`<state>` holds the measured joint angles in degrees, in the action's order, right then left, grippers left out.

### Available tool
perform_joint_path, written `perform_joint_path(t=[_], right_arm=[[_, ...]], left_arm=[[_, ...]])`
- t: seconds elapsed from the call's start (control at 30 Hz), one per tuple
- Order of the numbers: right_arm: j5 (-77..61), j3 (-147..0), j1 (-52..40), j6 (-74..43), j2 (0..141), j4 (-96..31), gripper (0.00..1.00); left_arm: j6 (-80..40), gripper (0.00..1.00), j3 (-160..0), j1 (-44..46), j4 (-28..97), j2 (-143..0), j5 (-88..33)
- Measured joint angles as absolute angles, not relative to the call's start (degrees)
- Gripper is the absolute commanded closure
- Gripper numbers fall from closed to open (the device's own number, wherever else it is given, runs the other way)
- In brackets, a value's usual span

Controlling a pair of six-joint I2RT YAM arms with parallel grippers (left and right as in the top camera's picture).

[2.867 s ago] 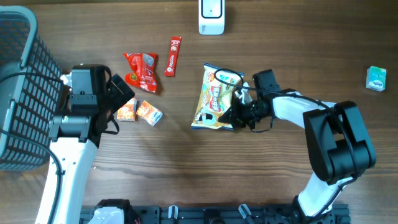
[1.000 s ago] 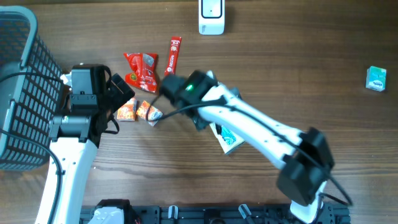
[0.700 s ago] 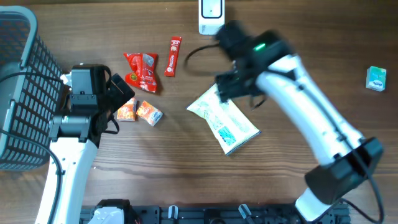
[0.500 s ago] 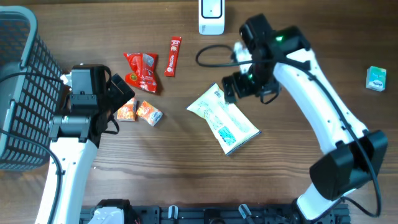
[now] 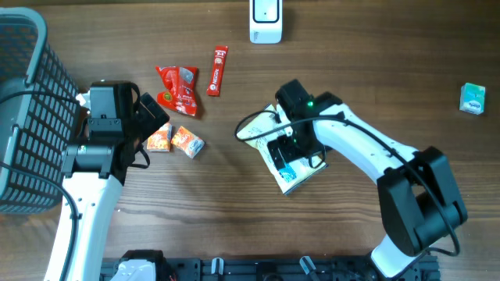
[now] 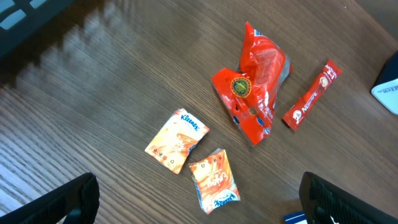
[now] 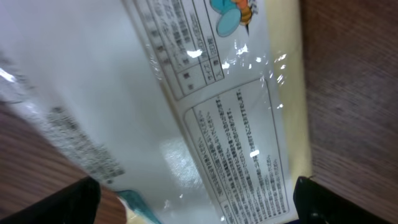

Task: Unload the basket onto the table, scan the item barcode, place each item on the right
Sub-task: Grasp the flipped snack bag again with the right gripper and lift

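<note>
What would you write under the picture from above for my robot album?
Right gripper open over a white snack bag lying label-side up; left gripper open beside small orange packets.

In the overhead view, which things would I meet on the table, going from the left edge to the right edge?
From the left: basket → red bag → red stick → snack bag → teal box.
</note>
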<state>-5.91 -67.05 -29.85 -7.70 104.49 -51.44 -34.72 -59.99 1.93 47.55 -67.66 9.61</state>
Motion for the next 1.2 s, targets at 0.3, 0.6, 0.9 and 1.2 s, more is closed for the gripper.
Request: perform_joint_path(t=[0.3,0.6,0.9,1.2], right_arm=[[-5.56,-63.44,-29.85,-10.09,104.38,-44.82,0.39],[-6.28,-63.79,-29.80,-11.35,105.43,-40.80,0.96],[-4.36,-64.66,-29.98,-13.87,105.86,-39.33,0.96],[8.47,-67.79,-31.57,-8.43,104.49,-39.13,0.96]], left_arm=[[-34.72,0.00,-59.99,1.93,47.57,-67.66,9.58],[-34.72,0.00,-59.99,1.93,48.03,-67.66,9.58],[-34.72,0.00,-59.99,1.93,48.07,-67.66,9.61],[-34.72,0.00,-59.99,1.93,48.01,-67.66,9.61]])
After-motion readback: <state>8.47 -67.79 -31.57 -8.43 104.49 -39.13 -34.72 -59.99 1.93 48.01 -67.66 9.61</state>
